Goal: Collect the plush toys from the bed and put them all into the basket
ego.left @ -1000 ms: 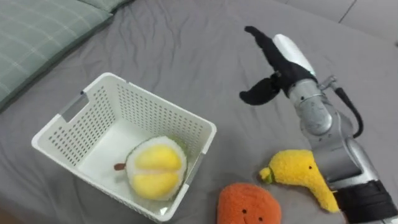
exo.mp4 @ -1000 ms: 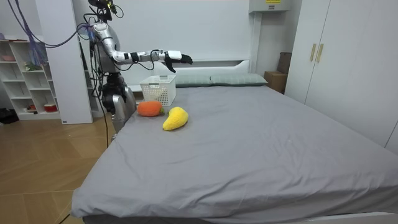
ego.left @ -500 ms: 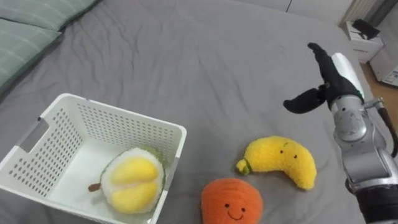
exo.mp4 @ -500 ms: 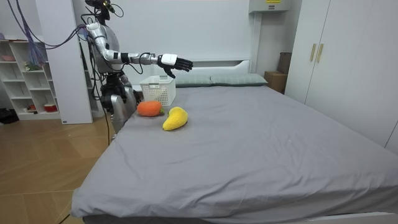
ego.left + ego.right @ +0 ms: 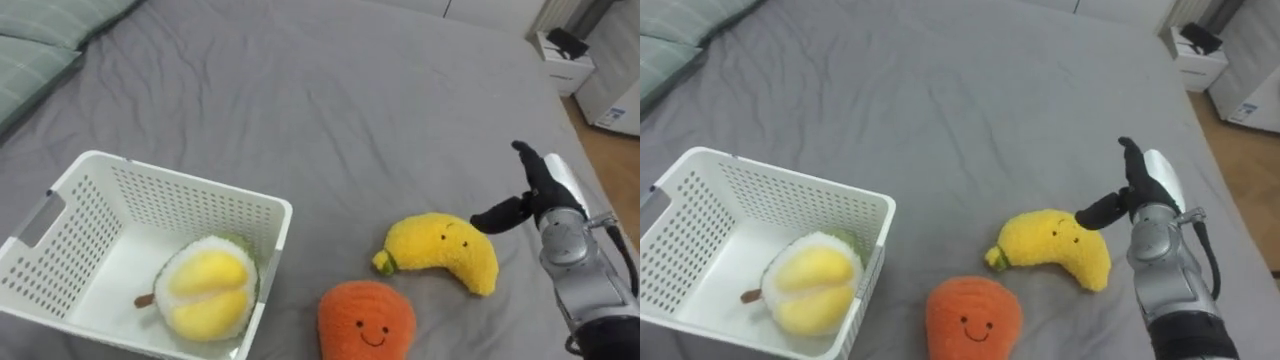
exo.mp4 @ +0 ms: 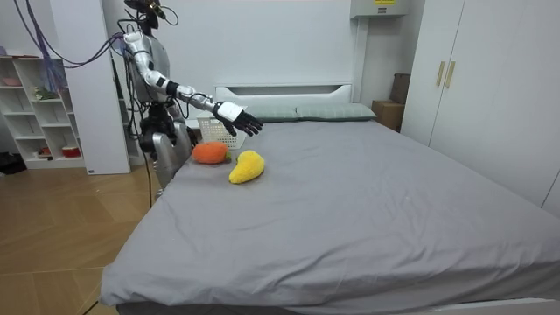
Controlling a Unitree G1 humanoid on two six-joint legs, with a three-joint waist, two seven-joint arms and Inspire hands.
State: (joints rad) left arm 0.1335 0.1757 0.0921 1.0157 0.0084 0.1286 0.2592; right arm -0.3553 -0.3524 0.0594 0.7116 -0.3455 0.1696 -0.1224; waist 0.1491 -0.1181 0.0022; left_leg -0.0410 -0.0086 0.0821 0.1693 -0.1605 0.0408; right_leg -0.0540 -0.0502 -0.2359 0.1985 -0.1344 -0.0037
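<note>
Toys: yellow banana plush [image 5: 440, 250] lies on grey bed [image 5: 330, 100] just beside right robot hand [image 5: 542, 192]. We see robot hand hovering over sheet, fingers straight, thumb spread, gripping nothing. Orange plush [image 5: 366, 318] with smiling face near banana, small gap between. Further left, white basket [image 5: 150, 185] on bed holds durian plush [image 5: 205, 295]. Green pillow [image 5: 30, 60] at far left corner. In room view we see robot standing beside bed near basket
</note>
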